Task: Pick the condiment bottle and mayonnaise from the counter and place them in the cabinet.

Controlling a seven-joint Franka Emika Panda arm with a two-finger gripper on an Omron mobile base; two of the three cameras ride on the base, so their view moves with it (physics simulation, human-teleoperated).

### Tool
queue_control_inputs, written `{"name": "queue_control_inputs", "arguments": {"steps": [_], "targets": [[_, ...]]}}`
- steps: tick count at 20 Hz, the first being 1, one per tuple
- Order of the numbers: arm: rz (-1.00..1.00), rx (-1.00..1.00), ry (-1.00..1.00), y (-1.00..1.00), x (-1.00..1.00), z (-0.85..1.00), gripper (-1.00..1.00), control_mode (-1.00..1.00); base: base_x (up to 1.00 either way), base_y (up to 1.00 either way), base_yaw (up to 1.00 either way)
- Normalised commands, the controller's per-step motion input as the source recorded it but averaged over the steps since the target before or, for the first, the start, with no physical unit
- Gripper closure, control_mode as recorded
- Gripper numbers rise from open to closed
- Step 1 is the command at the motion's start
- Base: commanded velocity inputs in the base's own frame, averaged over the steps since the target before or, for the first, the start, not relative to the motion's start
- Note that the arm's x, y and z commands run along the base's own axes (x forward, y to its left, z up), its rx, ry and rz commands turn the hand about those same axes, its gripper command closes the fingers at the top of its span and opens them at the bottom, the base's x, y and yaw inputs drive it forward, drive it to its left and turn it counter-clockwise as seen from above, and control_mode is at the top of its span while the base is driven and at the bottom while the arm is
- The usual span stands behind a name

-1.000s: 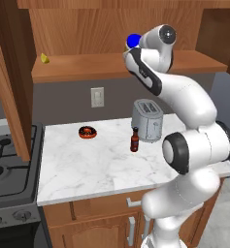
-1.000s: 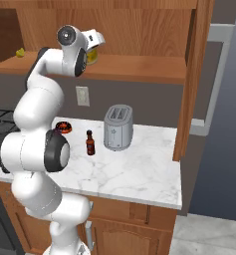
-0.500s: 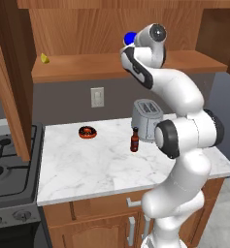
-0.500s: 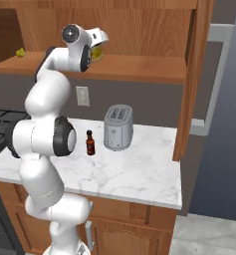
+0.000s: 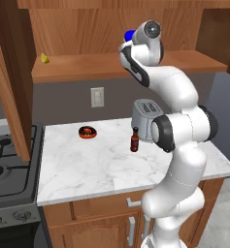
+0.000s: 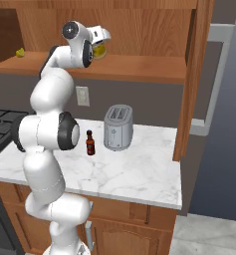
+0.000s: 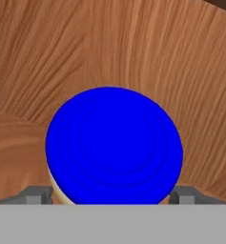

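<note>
**Mayonnaise held up at the cabinet, bottle on the counter**

The mayonnaise (image 7: 113, 147) sits between my fingers (image 7: 38, 195), one dark tip on each side of the jar, so I read them as closed on it. Through the hand camera its round blue lid faces me, with a sliver of pale jar below the rim and wood grain all around behind it. From the right base camera the gripper (image 6: 100, 44) is raised in front of the cabinet (image 6: 139, 30), and the jar's yellow body (image 6: 100, 50) hangs just above the shelf board; I cannot tell whether it touches the board. From the left base camera only a bit of the blue lid (image 5: 129, 35) peeks out beside the arm's upper joint.

The condiment bottle (image 5: 134, 140) stands upright on the counter (image 5: 102, 167), just in front of the toaster (image 5: 142, 116) and apart from it. A small round red and black thing (image 5: 88, 131) lies further left on the counter. A small yellow object (image 5: 45, 58) rests on the cabinet shelf at its left end.
</note>
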Motion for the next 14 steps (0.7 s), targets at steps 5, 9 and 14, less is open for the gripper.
{"name": "queue_control_inputs", "arguments": {"steps": [5,9,14], "targets": [[-0.1,0.06,0.01,-0.19,-0.35,0.08,-1.0,-1.0,0.0,0.0,0.0],[-0.1,0.04,0.01,-0.13,-0.5,0.0,-1.0,-1.0,0.0,0.0,0.0],[-0.07,0.07,0.0,-0.11,-0.73,0.0,-1.0,-1.0,0.0,0.0,0.0]]}}
